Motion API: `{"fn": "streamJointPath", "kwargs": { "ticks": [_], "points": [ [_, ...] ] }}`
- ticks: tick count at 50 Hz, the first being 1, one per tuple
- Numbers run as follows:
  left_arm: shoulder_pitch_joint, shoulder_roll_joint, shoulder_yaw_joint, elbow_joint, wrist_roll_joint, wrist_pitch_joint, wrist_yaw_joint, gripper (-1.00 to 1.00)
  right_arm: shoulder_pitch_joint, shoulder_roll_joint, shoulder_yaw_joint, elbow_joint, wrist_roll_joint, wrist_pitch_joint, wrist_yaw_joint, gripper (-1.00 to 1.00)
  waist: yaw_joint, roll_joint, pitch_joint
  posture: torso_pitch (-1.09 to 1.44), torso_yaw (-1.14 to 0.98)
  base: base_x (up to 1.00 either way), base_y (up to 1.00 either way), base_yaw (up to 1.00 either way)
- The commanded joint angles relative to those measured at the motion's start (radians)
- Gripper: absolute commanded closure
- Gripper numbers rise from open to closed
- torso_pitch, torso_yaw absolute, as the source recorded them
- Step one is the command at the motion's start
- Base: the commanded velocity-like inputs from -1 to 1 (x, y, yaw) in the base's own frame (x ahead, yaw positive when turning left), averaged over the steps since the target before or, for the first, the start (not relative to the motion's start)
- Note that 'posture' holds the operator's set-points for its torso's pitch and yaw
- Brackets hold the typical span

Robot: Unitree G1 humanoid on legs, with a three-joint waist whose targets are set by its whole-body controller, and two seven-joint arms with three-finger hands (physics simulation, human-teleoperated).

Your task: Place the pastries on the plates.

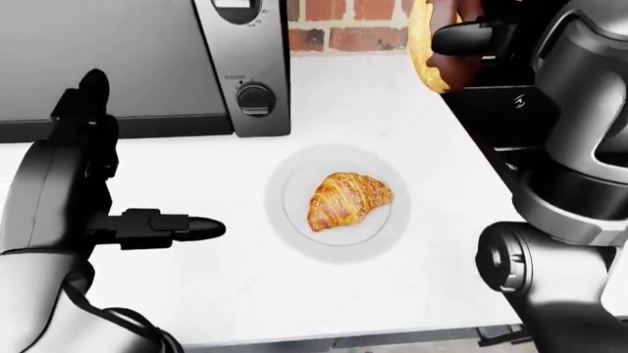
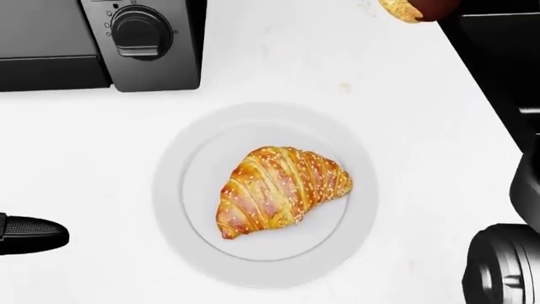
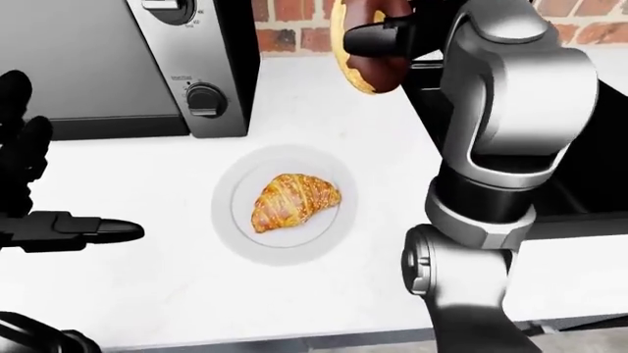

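Right hand (image 3: 392, 37) fingers seemingly clamp the donut (image 3: 361, 51); left hand (image 1: 88, 191) fingers apart; croissant (image 2: 281, 189) on plate (image 2: 182, 209).

Croissant (image 2: 283, 190) on white plate (image 2: 173, 209)

Croissant (image 2: 283, 190) golden, seeded, lying flat at centre of white plate (image 2: 177, 209). Chocolate-glazed donut (image 3: 365, 51) tipped on edge, held up at top of right-eye view.
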Motion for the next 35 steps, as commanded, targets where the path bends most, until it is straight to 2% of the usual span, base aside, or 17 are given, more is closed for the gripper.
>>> {"fn": "streamJointPath", "kwargs": {
  "ticks": [1,3,7,8,10,12,23,25,32,35],
  "points": [
    [-0.018,0.011,0.002,-0.014,-0.006,-0.015,0.02,-1.0,-0.011,-0.009,-0.007,-0.053,0.045,-0.025,-0.038,1.0,0.001,-0.001,-0.035,0.07,0.0,0.0,0.0,0.0],
    [-0.019,0.012,-0.01,-0.01,-0.017,-0.011,0.038,-1.0,-0.04,-0.018,-0.01,-0.045,0.075,-0.02,-0.066,1.0,0.001,-0.002,-0.047,0.05,0.0,0.0,0.0,0.0],
    [-0.019,0.028,0.0,-0.014,-0.02,-0.001,0.035,-1.0,0.006,0.004,-0.028,-0.14,0.138,0.018,-0.13,1.0,0.001,-0.003,-0.069,0.01,0.0,0.0,0.0,0.0],
    [-0.022,0.031,-0.001,-0.014,-0.018,0.003,0.032,-1.0,0.05,0.008,-0.022,-0.186,0.153,0.02,-0.138,1.0,0.002,-0.004,-0.074,0.0,0.0,0.0,0.0,0.0],
    [-0.024,0.033,-0.006,-0.014,-0.012,0.005,0.03,-1.0,0.021,0.004,-0.037,-0.187,0.181,0.043,-0.17,1.0,0.003,-0.006,-0.077,0.0,0.0,0.0,0.0,0.0],
    [-0.023,0.023,-0.013,-0.014,-0.004,0.0,0.031,-1.0,0.054,0.01,-0.034,-0.224,0.211,0.049,-0.191,1.0,0.002,-0.006,-0.082,0.0,0.0,0.0,0.0,0.0],
    [-0.014,0.011,-0.011,-0.014,-0.003,-0.011,0.036,-1.0,0.033,-0.044,-0.037,-0.237,0.304,0.058,-0.255,1.0,0.004,-0.008,-0.084,0.0,0.0,0.0,0.0,0.0],
    [-0.015,0.01,-0.013,-0.014,0.003,-0.008,0.033,-1.0,0.034,-0.042,-0.052,-0.261,0.324,0.065,-0.27,1.0,0.004,-0.008,-0.084,0.0,0.0,0.0,0.0,0.0],
    [-0.017,0.014,-0.017,-0.014,0.01,-0.002,0.029,-1.0,0.043,-0.038,-0.059,-0.32,0.386,0.102,-0.321,1.0,0.005,-0.009,-0.082,0.0,0.0,0.0,0.0,0.0],
    [-0.024,0.014,-0.016,-0.014,0.027,0.001,0.012,-1.0,0.091,-0.017,-0.068,-0.364,0.408,0.097,-0.347,1.0,0.005,-0.01,-0.081,0.0,0.0,0.0,0.0,0.0]
  ]
}}
